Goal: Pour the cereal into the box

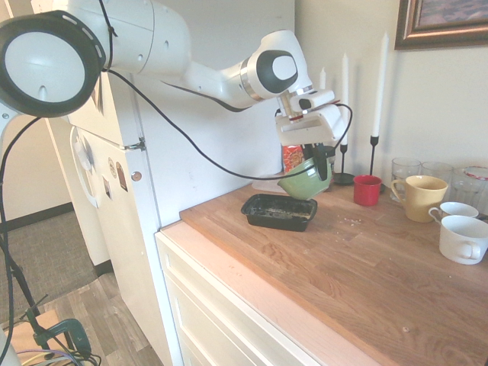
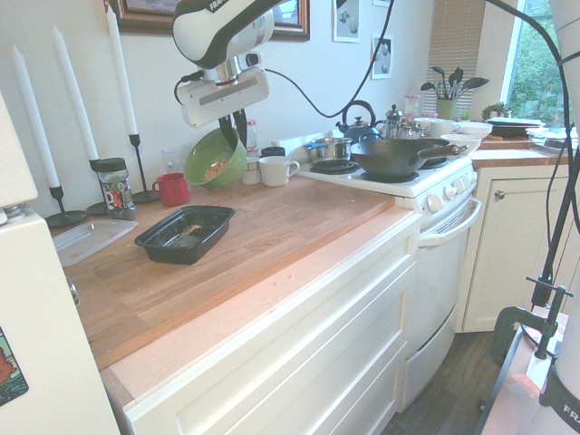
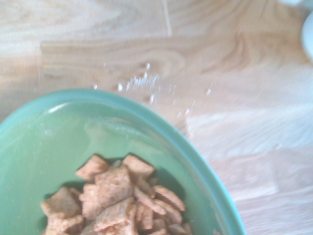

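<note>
The step in hand looks like the carry toward the pour: the white Franka arm's two-finger gripper (image 2: 232, 130) is clamped tight on the rim of a round green plastic bowl (image 2: 217, 159), which hangs clear of the wooden countertop (image 2: 299, 217) and is tilted, its mouth turned partly sideways. The cereal (image 3: 117, 198), a loose handful of small tan-brown squares, sits bunched in the low side of the bowl just under the gripper; in the wrist view it is all inside the green wall, none over the rim. The box (image 2: 185, 234), a shallow black rectangular plastic tray with rounded corners, lies on the counter below and to one side of the gripper, near but not directly under the bowl's lip. A few brownish bits already show on its floor, though they are too small to name with certainty. The next move, on this judgement, calls for bringing the bowl's low rim squarely over the tray and tipping further, slowly, since the tray is shallow and light pieces could bounce out; some crumbs already lie on the wood beyond it. The arm reaches out from a high shoulder, forearm sloping down, with the wrist bent so the gripper points steeply downward. A small red cup (image 2: 172, 189) stands just behind the bowl, away from the pouring side.
</note>
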`<state>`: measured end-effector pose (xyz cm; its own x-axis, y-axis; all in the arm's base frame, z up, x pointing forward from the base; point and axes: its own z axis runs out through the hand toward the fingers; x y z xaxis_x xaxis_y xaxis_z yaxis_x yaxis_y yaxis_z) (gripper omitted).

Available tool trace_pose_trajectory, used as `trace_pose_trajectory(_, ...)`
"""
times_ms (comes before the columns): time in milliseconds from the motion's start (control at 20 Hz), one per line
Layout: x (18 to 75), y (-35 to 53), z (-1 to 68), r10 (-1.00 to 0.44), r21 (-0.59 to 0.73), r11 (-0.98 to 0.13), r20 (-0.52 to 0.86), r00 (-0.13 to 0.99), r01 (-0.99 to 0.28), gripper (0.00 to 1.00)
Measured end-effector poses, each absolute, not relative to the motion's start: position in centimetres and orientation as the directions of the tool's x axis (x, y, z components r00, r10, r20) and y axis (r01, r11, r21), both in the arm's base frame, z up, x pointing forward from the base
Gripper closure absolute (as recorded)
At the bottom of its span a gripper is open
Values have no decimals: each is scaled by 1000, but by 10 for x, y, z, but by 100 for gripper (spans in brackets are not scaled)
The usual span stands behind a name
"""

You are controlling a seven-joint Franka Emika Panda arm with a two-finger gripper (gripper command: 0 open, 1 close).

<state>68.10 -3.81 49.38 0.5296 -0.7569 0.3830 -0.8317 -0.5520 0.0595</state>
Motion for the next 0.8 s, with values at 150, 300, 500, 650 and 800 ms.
trace_pose_trajectory(150,685,-24,494,-731,126,-529,434,526,-839,100)
trace_pose_trajectory(300,687,-12,493,-703,185,-511,472,532,-839,100)
trace_pose_trajectory(500,690,10,486,-650,248,-491,533,541,-835,100)
trace_pose_trajectory(650,693,26,470,-597,304,-477,576,558,-824,100)
trace_pose_trajectory(800,695,43,459,-516,361,-467,630,580,-807,100)
